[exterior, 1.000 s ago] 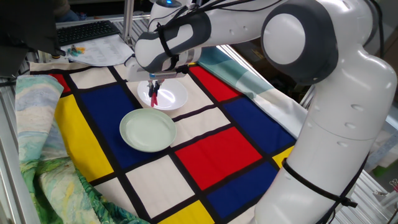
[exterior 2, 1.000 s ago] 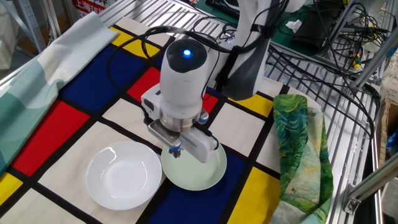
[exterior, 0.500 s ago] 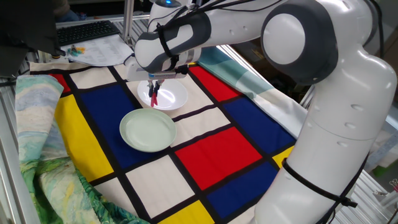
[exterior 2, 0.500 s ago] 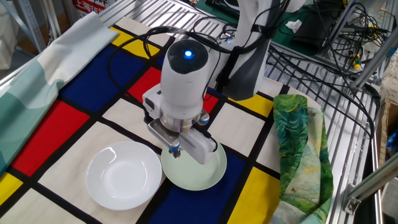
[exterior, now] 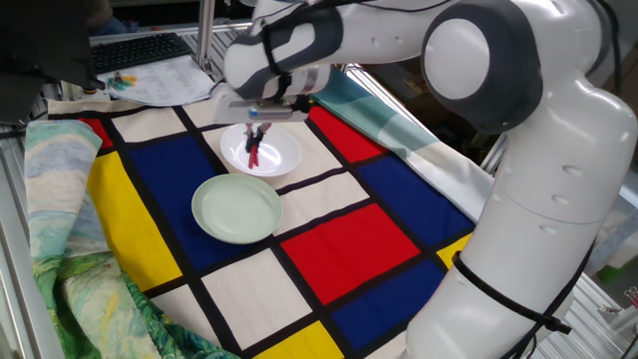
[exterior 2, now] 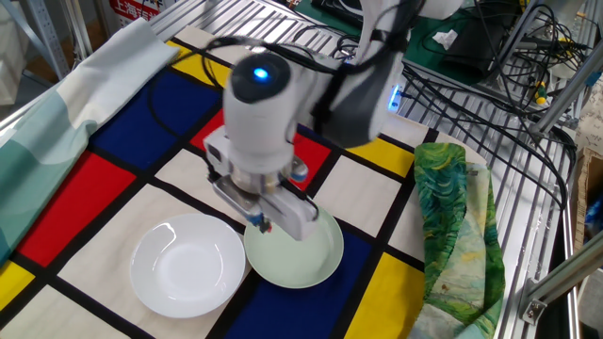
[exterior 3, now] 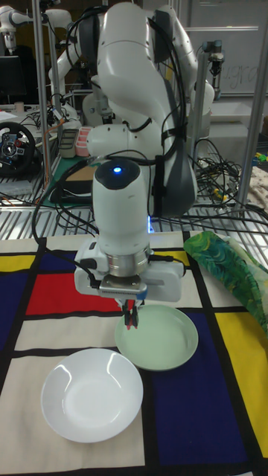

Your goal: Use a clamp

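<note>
Gripper pointing straight down, jaws nearly closed, pinching the red-pink clamp by its upper end so the rest hangs below the fingertips. Hard to judge, from the blurred side views, exactly how high it hangs. Beneath and just beside the jaws, green bowl; further off to one side, white bowl. Both bowls on the colour-block tablecloth, rims close together.
</note>
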Tool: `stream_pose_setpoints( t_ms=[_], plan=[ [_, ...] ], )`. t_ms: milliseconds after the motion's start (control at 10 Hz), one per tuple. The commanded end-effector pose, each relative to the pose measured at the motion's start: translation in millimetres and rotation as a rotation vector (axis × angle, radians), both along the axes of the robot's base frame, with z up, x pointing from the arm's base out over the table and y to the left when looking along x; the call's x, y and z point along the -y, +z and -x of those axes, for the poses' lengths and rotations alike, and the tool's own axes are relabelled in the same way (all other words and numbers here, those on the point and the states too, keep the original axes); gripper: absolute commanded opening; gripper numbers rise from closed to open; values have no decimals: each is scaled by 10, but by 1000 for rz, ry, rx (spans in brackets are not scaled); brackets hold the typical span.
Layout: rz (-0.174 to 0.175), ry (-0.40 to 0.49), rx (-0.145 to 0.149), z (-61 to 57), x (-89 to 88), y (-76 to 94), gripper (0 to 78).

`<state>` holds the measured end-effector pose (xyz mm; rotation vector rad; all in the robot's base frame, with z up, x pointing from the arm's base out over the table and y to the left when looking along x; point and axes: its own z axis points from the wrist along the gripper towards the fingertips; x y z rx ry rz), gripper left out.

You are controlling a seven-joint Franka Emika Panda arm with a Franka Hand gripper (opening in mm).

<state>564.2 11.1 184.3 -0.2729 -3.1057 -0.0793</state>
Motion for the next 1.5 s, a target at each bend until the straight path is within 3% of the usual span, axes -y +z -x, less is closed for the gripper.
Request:
stream_pose_setpoints(
  t_ms=[100,400,1000,1100,1200,1500],
  plan=[
    [-59,166,30,-36,973,126,12],
    [-70,214,59,-67,1341,0,12],
    [-64,258,129,-113,1721,-146,12],
    [-64,258,130,-114,1725,-147,12],
    [-66,262,143,-157,1857,-145,12],
    [-74,250,146,-273,2026,-59,12]
  ],
)
